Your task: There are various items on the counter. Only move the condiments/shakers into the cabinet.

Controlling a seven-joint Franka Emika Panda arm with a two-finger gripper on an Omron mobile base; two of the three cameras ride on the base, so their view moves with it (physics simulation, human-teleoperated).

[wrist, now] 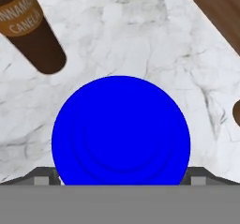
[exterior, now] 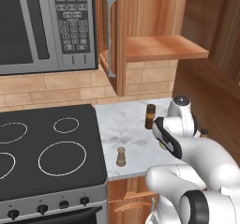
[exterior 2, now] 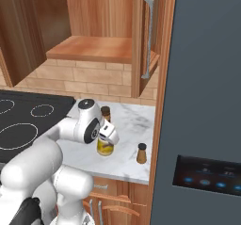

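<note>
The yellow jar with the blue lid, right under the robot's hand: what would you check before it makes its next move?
1. Jaws wide enough for the jar: ok, they stand open on either side of the blue lid.
2. Hand centred over the jar: ok, in the hand view the lid sits midway between the two fingertips.
3. Jar upright on the counter: ok.
4. Brown cylinder apart from the jar: ok.
5. Cabinet door open, shelf free: ok.
6. Jaws low enough to grip the jar's body: cannot tell.
</note>
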